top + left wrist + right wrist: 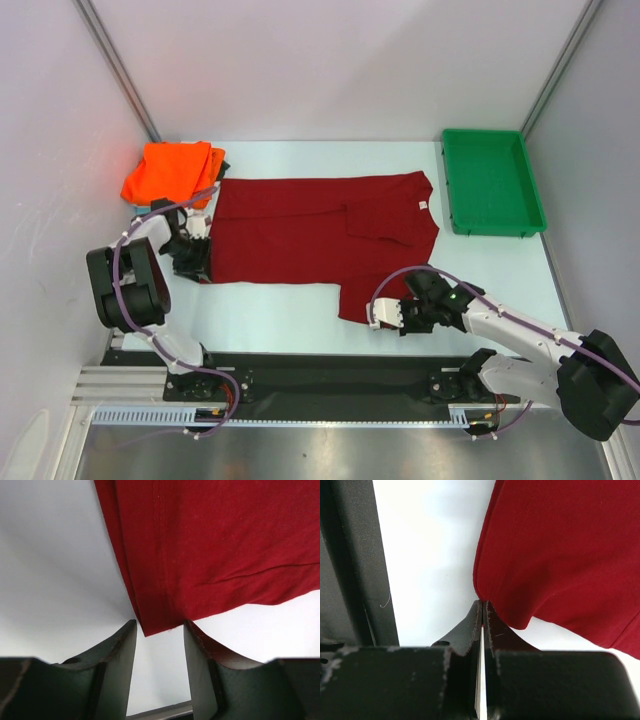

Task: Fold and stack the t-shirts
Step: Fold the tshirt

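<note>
Far left rear of worktop: orange shirt, folded into a compact, rough rectangle. Just in front of it, left tool, fingers spread, straddling the near-left hem corner of red shirt without pinching. In left wrist view, corner tip right at the gap between the fingers. Mid worktop: red shirt spread flat, collar to the right, one sleeve pointing toward the near edge. At that sleeve's edge, right tool, fingers pressed together, tips touching the cloth. Any cloth nipped between them, cannot tell. Far right rear: green tray, apart from the shirts. Handling guess: light, limp, thin knit with no stiffness, likely to sag and crease once lifted, not slippery, nothing fragile. Best hold probably at stitched hem corners or sleeve edge, pinched deep enough to catch both layers. Lift low and both sides together to keep the fold straight.
</note>
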